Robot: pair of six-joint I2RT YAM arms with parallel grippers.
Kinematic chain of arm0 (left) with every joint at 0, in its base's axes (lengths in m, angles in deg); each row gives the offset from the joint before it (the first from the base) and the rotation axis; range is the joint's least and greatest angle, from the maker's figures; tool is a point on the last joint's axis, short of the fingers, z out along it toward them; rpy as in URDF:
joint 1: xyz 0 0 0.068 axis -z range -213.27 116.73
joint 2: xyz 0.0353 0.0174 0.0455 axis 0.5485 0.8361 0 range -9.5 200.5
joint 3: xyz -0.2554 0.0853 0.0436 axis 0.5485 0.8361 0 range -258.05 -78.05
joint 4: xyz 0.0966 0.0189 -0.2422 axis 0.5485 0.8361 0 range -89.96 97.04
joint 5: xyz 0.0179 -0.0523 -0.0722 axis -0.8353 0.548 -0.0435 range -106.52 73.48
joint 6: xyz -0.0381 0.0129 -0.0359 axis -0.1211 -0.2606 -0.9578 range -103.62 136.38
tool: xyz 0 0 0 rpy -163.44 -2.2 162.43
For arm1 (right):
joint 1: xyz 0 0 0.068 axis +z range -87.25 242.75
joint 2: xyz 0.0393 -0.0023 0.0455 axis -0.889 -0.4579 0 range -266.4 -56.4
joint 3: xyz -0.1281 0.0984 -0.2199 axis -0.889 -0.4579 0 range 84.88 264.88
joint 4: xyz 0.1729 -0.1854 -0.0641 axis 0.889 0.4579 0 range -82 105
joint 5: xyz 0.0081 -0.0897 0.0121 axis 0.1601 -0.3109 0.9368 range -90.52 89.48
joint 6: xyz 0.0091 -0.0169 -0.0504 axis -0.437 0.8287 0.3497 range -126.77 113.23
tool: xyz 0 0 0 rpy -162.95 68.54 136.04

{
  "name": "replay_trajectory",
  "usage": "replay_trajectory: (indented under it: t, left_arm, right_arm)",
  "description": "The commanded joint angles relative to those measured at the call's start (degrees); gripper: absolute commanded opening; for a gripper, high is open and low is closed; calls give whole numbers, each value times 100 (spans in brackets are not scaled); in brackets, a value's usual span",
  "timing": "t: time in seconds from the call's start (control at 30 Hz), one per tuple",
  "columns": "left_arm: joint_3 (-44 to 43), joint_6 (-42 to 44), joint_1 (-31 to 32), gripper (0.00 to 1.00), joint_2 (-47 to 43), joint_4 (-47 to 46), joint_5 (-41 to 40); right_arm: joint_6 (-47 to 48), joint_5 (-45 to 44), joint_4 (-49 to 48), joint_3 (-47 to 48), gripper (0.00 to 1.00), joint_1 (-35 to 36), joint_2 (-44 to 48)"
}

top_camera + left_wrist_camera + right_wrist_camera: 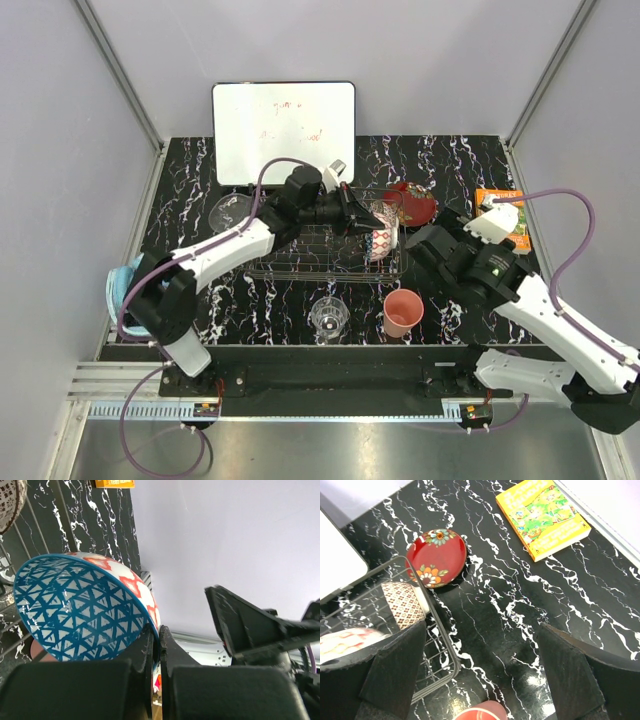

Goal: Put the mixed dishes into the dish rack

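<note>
Left arm at dish rack with a bowl.
Left gripper [362, 215] meets the rim of a patterned bowl [381, 241] on edge at the rack's [300, 262] right end; red bowl [412, 203] just behind, pink cup [403, 311] and glass tumbler [329, 317] in front.

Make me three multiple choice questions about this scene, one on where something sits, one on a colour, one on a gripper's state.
1. Where is the red bowl relative to the rack? A inside it; B on the table beside it; C balanced on its rim.
2. What colour is the cup at the front? A pink; B green; C white.
3. How does the left gripper meet the blue bowl? A open beside it; B shut on its rim; C open under it.
Answers: B, it sits on the table outside the rack; A, plainly pink from above; B, both fingers pinch the rim.
</note>
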Motion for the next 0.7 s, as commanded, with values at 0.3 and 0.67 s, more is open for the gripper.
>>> replay_trajectory:
  t: [0.3, 0.67]
  left_arm:
    - [-346, -498, 314, 0, 868, -994, 287]
    - [-302, -279, 350, 9, 1088, -609, 402]
  right_arm:
    - [345, -373, -377, -133, 100, -8, 633]
    - [574, -505, -482, -397, 100, -16, 1108]
